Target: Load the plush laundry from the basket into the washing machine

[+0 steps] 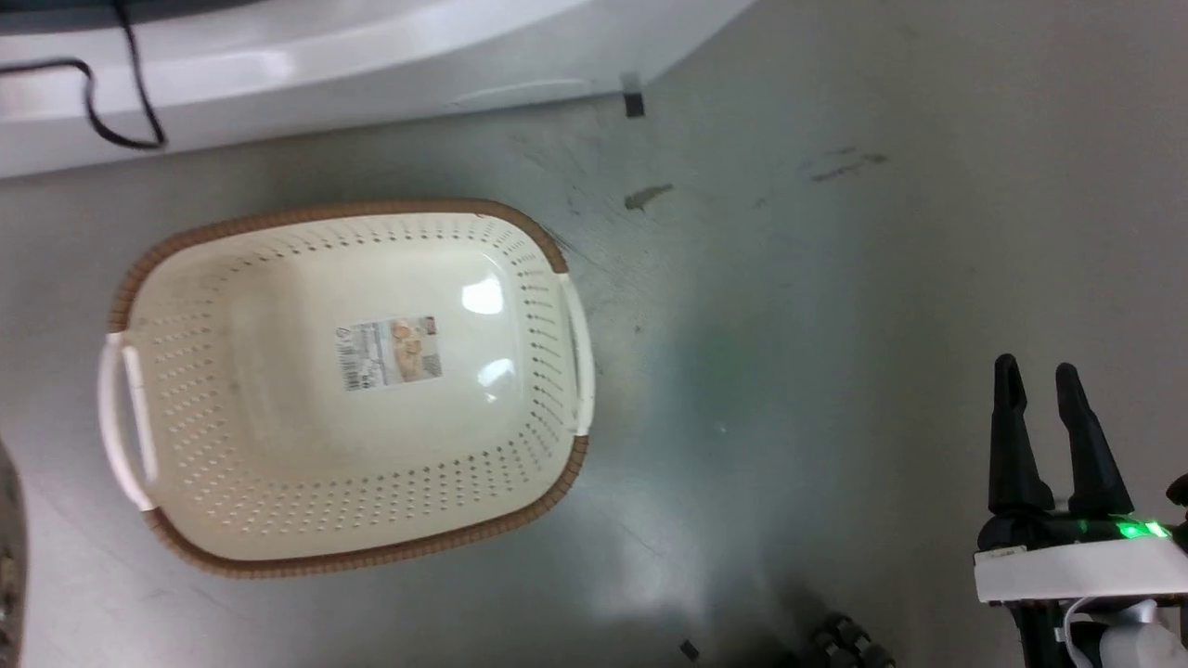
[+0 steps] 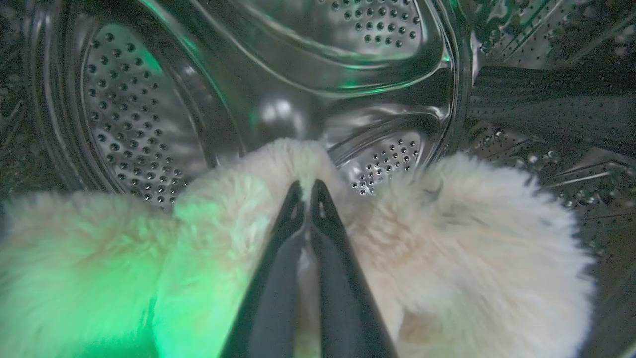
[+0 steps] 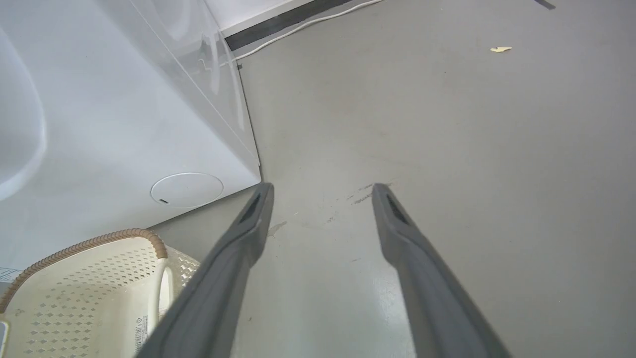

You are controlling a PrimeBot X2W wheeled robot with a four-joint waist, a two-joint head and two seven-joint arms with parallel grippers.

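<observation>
Left gripper is reaching inside the washing machine's perforated steel drum, its two dark fingers pressing together at the tips and pinching a ridge of cream fur on the plush laundry. The plush laundry is lying inside the drum, spreading to both sides of the fingers; its left part is catching a green glow. Whether it is resting fully on the drum wall or partly hanging from the grip cannot be told. In the head view, the basket is sitting upright on the grey floor, just in front of the washing machine, its bare bottom showing a label. A black cable is hanging over the machine's white front. Right gripper is hovering over the floor, well apart from the basket, fingers pointing up the view; the right wrist view is showing its fingers spread apart, gripping nothing. There the basket is appearing at lower left, beside the machine's lower panel with its round cap.
</observation>
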